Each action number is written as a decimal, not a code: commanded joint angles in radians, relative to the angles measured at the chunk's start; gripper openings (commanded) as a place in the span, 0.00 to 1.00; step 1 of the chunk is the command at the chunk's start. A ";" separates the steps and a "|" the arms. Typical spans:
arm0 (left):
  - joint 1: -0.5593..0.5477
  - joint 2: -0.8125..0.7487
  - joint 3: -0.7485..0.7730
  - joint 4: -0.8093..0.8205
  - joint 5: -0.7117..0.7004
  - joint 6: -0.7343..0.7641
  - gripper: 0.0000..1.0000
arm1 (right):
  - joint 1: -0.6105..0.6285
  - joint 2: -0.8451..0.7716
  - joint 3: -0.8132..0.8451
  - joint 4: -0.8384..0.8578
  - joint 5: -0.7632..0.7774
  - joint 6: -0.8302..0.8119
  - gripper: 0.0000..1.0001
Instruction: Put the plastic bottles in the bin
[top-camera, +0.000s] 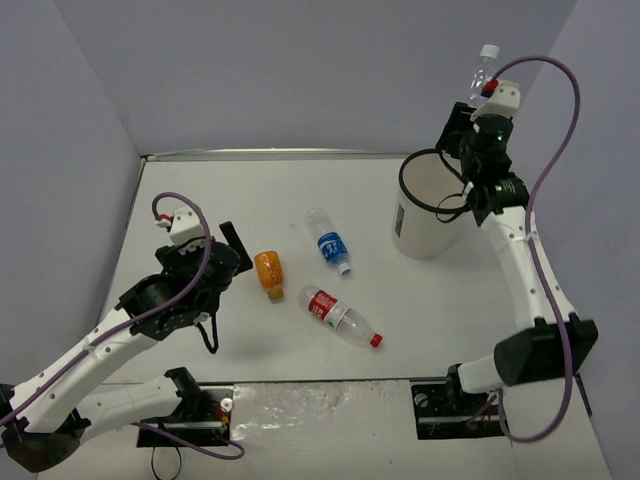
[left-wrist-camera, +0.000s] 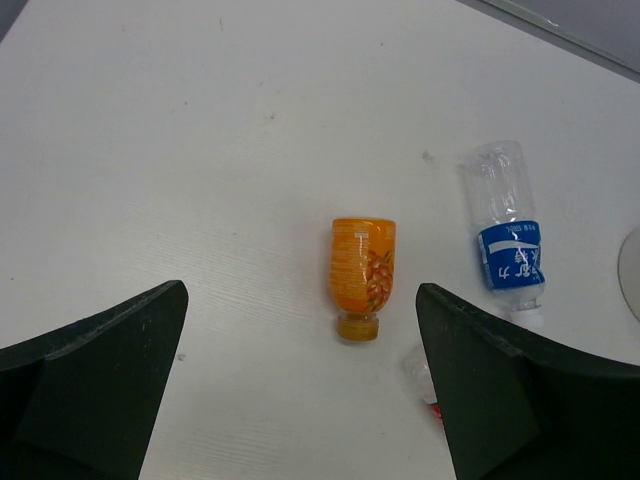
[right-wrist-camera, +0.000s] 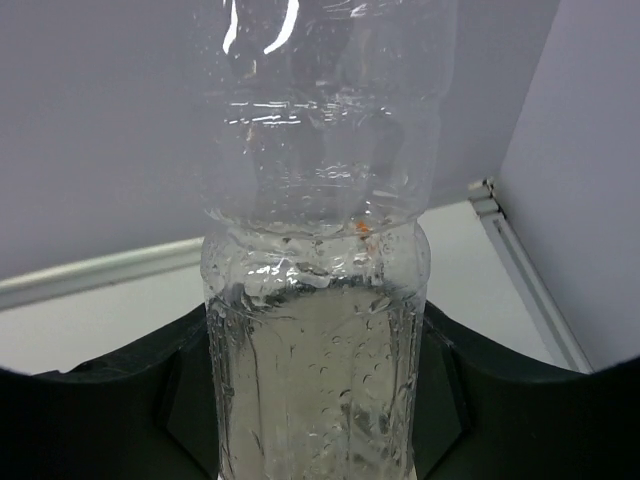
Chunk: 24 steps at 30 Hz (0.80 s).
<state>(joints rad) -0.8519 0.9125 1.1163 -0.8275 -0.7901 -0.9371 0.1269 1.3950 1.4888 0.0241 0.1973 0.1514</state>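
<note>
Right pincer (right-wrist-camera: 315, 405): yours grips the clear bottle (right-wrist-camera: 318, 300) upright, aloft, near the bin (top-camera: 420, 232).
Left pincer (left-wrist-camera: 300, 390): wide, left of the orange bottle (left-wrist-camera: 363, 268), not touching.
Counter (top-camera: 200, 195): blue-label bottle (top-camera: 329, 241) and red-label bottle (top-camera: 338, 314) lie left of the bin.

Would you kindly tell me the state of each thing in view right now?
clear bottle: upright, capped, held up by the right gripper.
right gripper: shut on the clear bottle.
left gripper: open, empty.
orange bottle: lying on the table, capped.
blue-label bottle: lying on the table.
red-label bottle: lying on the table, capped.
bin: upright, open-topped.
</note>
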 joint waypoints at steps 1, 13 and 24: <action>0.029 -0.023 0.004 -0.005 -0.067 -0.010 0.97 | -0.034 0.102 -0.008 -0.013 -0.062 -0.030 0.41; 0.356 -0.006 -0.076 0.074 0.233 0.094 0.97 | -0.038 0.049 -0.099 -0.016 -0.006 -0.002 0.98; 0.371 0.031 -0.093 0.122 0.323 0.144 0.97 | 0.062 -0.289 -0.237 -0.085 -0.391 0.029 1.00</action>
<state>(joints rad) -0.4885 0.9167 1.0069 -0.7729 -0.5107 -0.8387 0.1045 1.2953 1.3612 -0.0860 0.0517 0.1471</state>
